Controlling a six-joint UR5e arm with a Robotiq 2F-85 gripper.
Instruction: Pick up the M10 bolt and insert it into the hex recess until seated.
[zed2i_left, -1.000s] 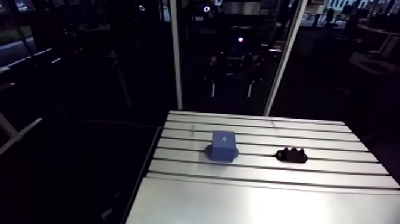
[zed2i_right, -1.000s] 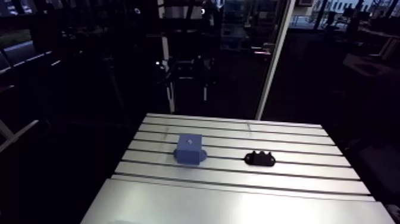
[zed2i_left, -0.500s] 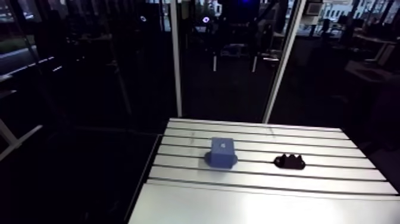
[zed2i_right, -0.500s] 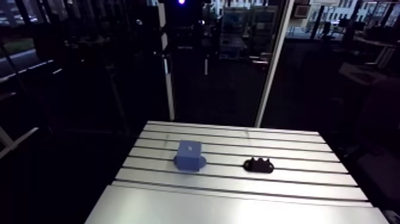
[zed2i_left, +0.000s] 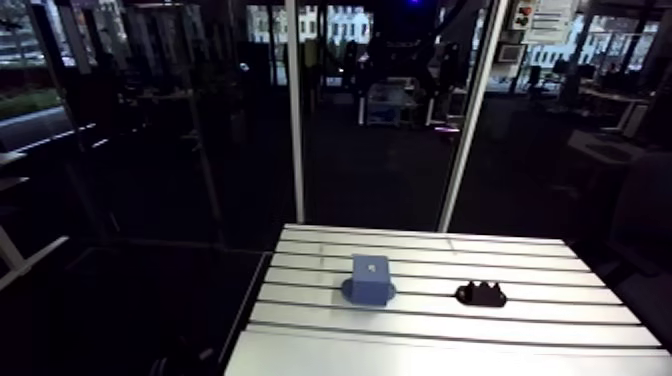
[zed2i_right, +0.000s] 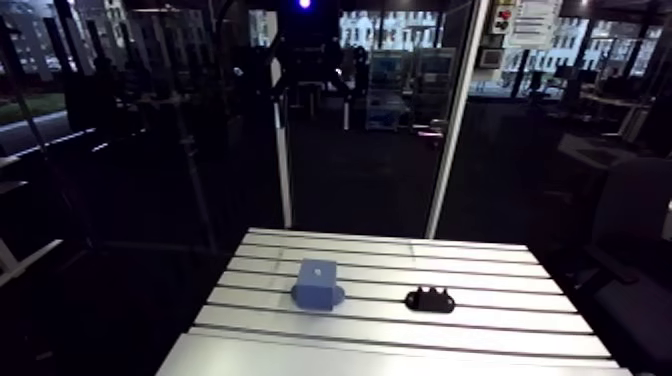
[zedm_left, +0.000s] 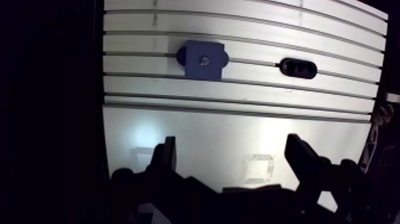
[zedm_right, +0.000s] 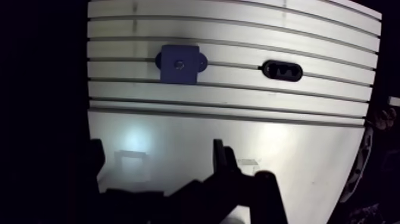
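**End effector spread and empty above the desk, blue block and black part ahead**

In the wrist view the end effector (zedm_left: 231, 143) hangs over the smooth, unslotted strip of the desk (zedm_left: 238, 95). Its two dark fingers (zedm_left: 165, 156) stand wide apart. Nothing lies between them, only bare metal with a soft patch of glare on it.

Ahead of the end effector, on the slotted part of the desk, sits a blue block (zed2i_left: 369, 282). It has a squarish body with a rounded ear on either side at its base. The block rests flat across the grooves, and it is upright in the arm view. On the middle of its top face is a small round metal piece, the bolt (zedm_left: 203, 59). Any hex outline is too small to make out, and the bolt sits in the block's top.

Beside the block, well apart from it and on the same band of slots, lies a low black part (zedm_left: 298, 68). From above it reads as a long oval. In the arm view it shows small bumps along its top. The hex recess cannot be picked out as such, and it cannot be told whether this black part carries it.

The block and the black part both lie well clear of the fingers. The block lies ahead of the gap, nearer one finger, and the black part is roughly in line with the other finger.
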